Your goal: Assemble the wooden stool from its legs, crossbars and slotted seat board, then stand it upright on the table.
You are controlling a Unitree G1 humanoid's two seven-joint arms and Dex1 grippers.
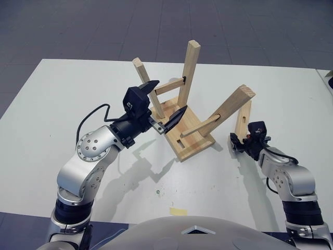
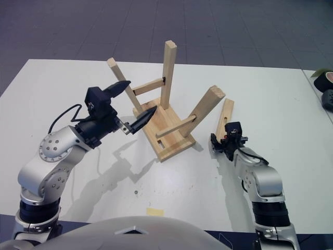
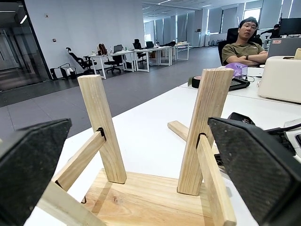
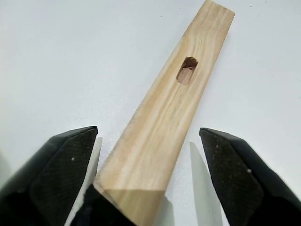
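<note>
Grey floor tiles (image 1: 78, 26) fill the top of the head view behind a white bench (image 1: 62, 104). At the frame's centre the seat board (image 1: 190, 140) lies on the bench with three legs (image 1: 188, 73) rising from it, leaning, two of them joined by a crossbar. Left of centre, the left gripper (image 1: 169, 97) hangs with its fingers spread, the lower tip in front of the board. Right of centre a loose leg (image 1: 243, 119) lies flat, its slot (image 4: 187, 69) facing up. The right gripper (image 1: 245, 140) has its fingers spread either side of that leg's near end.
</note>
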